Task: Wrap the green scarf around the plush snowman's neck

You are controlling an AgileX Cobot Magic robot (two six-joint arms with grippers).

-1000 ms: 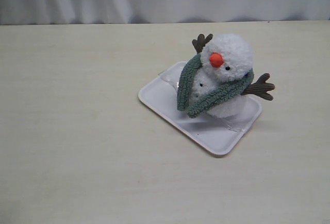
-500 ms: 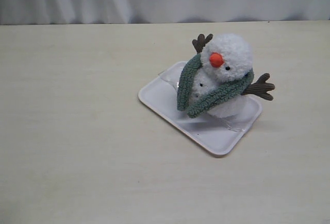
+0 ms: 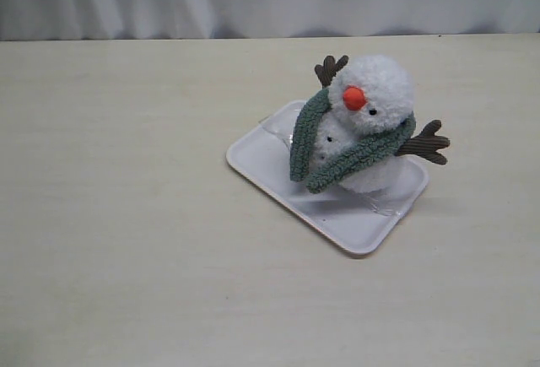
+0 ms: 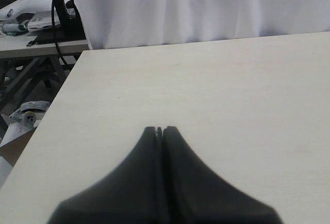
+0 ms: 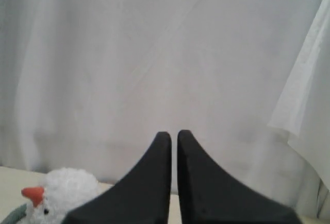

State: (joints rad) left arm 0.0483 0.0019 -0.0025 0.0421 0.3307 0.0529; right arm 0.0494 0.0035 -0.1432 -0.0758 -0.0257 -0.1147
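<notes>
Judging by how things lie, the wrapping looks done: the long, ribbed, grey-green fuzzy scarf [image 3: 354, 158] runs round the small fluffy white plush snowman [image 3: 375, 110] just under its round head, covering the snowman's neck, so the crease itself cannot be seen. One band drops down beside the orange nose, and the other crosses the body on a slant from the far side. Both rounded ends hang close together at the front, low against the body. The snowman sits tilted on a white rectangular plastic tray [image 3: 266, 160], which rests on the pale wooden table [image 3: 126, 215] a little right of centre in the exterior view. Its brown twig arms stick out clear of the scarf. Whether the scarf closes fully behind the head is not visible. Neither arm appears in the exterior view. The left gripper [image 4: 160, 130] hangs over bare table, its black fingers pressed together with only a hairline seam between them and nothing held. The right gripper [image 5: 174, 134] points at the white curtain with the snowman's head low in its view; its fingers stand almost together, a thin slit between them, also empty. Little seems left beyond perhaps a check. Against the earlier exterior frames nothing has visibly shifted: snowman, scarf and tray lie just as they did.
</notes>
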